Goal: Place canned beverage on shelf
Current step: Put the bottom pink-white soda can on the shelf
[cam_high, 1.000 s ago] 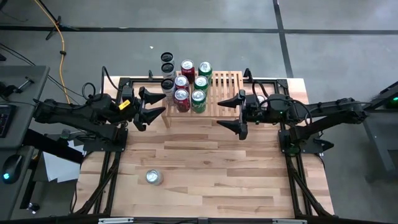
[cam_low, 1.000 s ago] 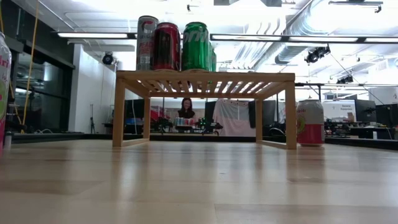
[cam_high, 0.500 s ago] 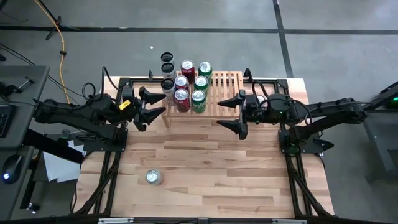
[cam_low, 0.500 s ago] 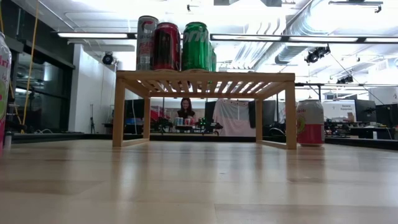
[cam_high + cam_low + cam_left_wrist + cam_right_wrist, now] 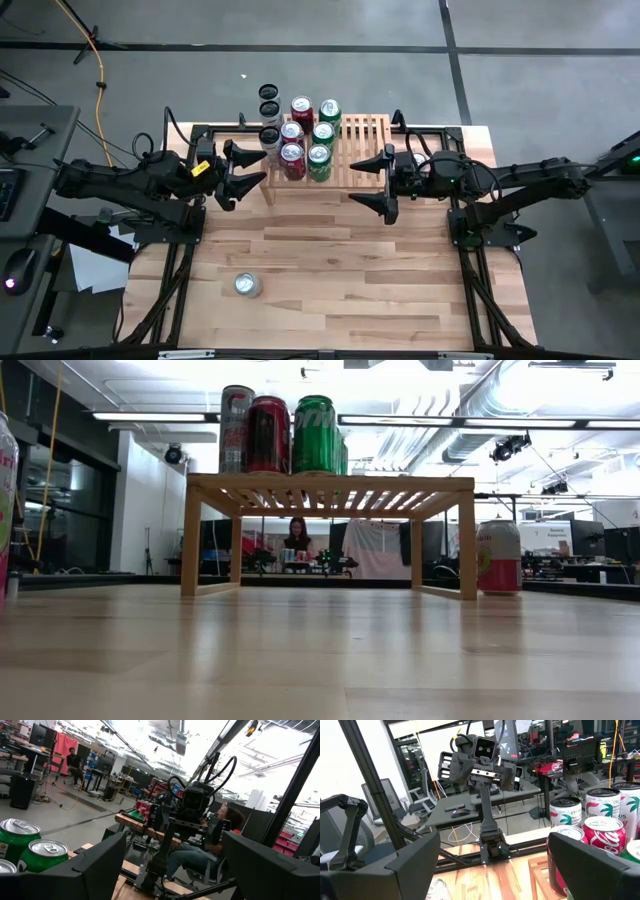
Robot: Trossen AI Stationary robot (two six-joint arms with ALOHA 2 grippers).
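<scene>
Two grippers face each other across the shelf, and you have nothing in either one. Your left gripper point(image 5: 247, 173) hangs at the shelf's 9 o'clock end with its fingers spread apart and empty, tips pointing toward the cans. Your right gripper point(image 5: 371, 180) sits at the shelf's 3 o'clock end, fingers likewise spread wide and empty.

Between them, the shelf point(image 5: 364, 140) stands at the 12 o'clock edge of the table point(image 5: 340, 280). Six cans stand upright in two rows on its 9 o'clock half: three red cans point(image 5: 292, 158) toward your left gripper and three green cans point(image 5: 320, 160) beside them toward the middle. The slats on the 3 o'clock half are bare. Three white cans point(image 5: 269, 113) stand in a line on the shelf's 9 o'clock end, running away toward 12 o'clock.

Well apart from all this, a lone silver-topped can point(image 5: 247, 285) stands upright on the table toward 7 o'clock, near the front.

From table height you see the shelf point(image 5: 330, 485) on its legs with cans on top at one end, and a white and red can point(image 5: 498, 557) standing on the table beside a leg. A person point(image 5: 297, 534) sits in the room beyond.
</scene>
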